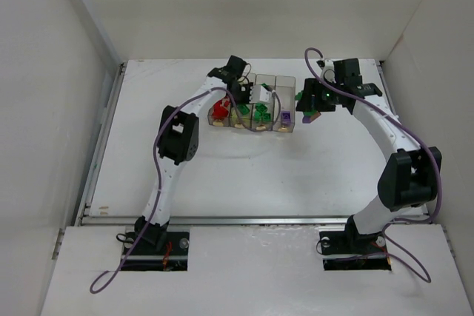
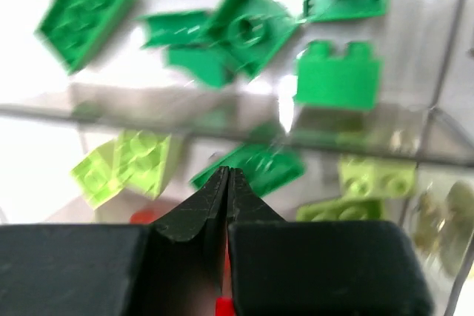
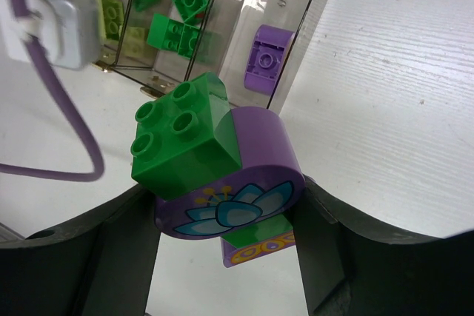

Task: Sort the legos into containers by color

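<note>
Right gripper (image 3: 226,196) clamps a clump (image 3: 252,155); left gripper (image 2: 226,177) is pinched closed over the bins (image 1: 275,79).

The right jaws press on both sides of the clump's purple rounded piece, which bears a flower print, has a green brick (image 3: 181,138) on top and more green under it. It is held above the table (image 1: 222,175), just right of the bins, near the end bin where a purple brick (image 3: 263,57) lies. The left fingertips meet with a thin red sliver showing between the fingers; whether they grip anything I cannot tell. Beneath them, through clear walls, lie lime bricks (image 2: 129,164) and, one bin over, green bricks (image 2: 337,83). Red bricks (image 1: 220,106) fill the leftmost bin.
</note>
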Available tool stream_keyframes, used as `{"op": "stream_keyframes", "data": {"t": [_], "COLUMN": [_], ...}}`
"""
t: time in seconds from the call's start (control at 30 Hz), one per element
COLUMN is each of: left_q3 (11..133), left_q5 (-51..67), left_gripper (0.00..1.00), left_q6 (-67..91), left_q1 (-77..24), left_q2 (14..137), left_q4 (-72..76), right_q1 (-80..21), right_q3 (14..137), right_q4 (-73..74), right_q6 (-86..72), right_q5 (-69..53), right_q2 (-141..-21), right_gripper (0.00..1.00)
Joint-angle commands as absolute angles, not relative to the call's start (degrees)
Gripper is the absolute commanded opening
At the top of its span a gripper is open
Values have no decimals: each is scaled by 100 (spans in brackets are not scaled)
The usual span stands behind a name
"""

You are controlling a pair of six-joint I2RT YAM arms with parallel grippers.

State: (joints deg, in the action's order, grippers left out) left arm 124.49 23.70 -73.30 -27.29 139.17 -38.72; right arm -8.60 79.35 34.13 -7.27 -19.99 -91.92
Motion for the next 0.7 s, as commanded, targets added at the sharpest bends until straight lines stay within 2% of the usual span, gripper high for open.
{"op": "stream_keyframes", "data": {"t": [0.0, 0.23, 0.27, 0.37, 0.5, 0.67], "left_q3": [12384, 12042, 11832, 11830, 12102, 12444], "left_q5": [2786, 2786, 2595, 2522, 2803, 2804], "left_gripper": [0, 0, 17, 37, 45, 43], "left_q6": [-6944, -7355, -8009, -8374, -8963, -9579], "left_q1": [-2505, -2452, -2583, -2637, -2637, -2698], "left_q2": [13096, 12991, 13042, 13096, 13280, 13525], "left_q4": [-3516, -3516, -3516, -3586, -3831, -4507], "right_q1": [-826, -826, -826, -826, -826, -826], "right_q3": [8209, 8209, 8209, 8209, 8209, 8104], "right_q4": [3313, 3313, 3313, 3313, 3313, 3313], "right_q6": [-642, -642, -642, -642, -642, -642], "right_q5": [-2109, -2109, -2109, -2162, -2162, -2162], "right_q2": [-9036, -9035, -9035, -9035, -8982, -8869], "right_gripper": [0, 0, 0, 0, 0, 0]}}
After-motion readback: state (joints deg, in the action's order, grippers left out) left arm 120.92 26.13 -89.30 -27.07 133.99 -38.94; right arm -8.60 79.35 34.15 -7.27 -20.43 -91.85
